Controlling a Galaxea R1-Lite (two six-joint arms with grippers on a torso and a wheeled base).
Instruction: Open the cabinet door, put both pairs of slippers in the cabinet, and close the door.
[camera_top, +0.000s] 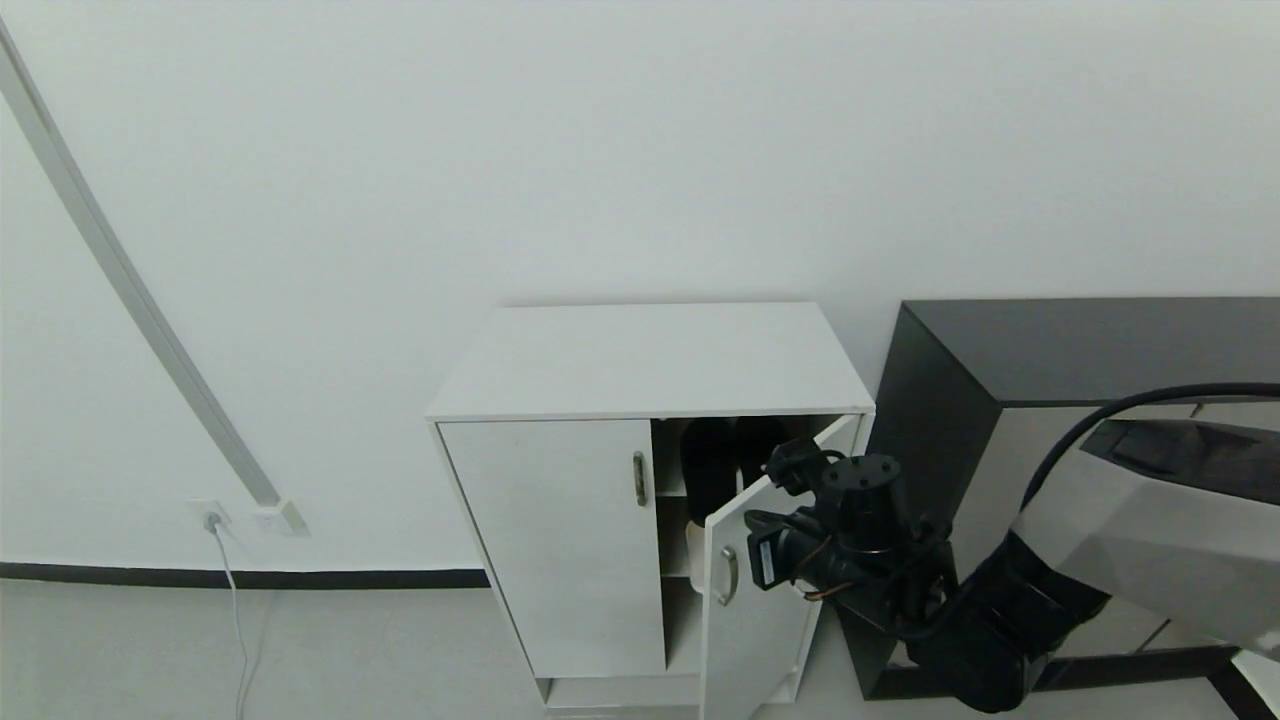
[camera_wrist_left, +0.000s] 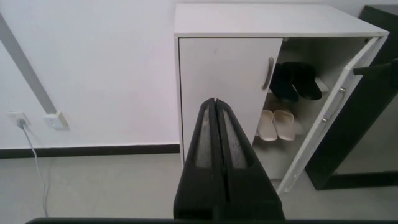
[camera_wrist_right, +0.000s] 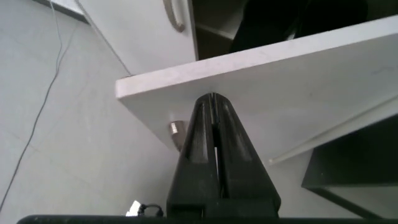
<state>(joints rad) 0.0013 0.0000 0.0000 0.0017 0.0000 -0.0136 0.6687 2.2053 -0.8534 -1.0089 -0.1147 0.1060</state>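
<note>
Right gripper (camera_wrist_right: 214, 98) sitting closed and empty against half-open door (camera_top: 752, 610), left gripper (camera_wrist_left: 214, 102) hanging closed, empty, black slippers (camera_wrist_left: 297, 81), white slippers (camera_wrist_left: 277, 124) lying in cabinet (camera_top: 650, 360)

A plain white wall (camera_top: 640, 150) meets a pale grey floor (camera_top: 350, 650) at a black skirting (camera_top: 240, 577). A grey duct (camera_top: 130, 280) slants down the wall, ending beside a socket (camera_top: 210, 517) whose cable (camera_top: 238, 620) trails to the floor. A dark unit (camera_top: 1090, 340) stands at the right.
</note>
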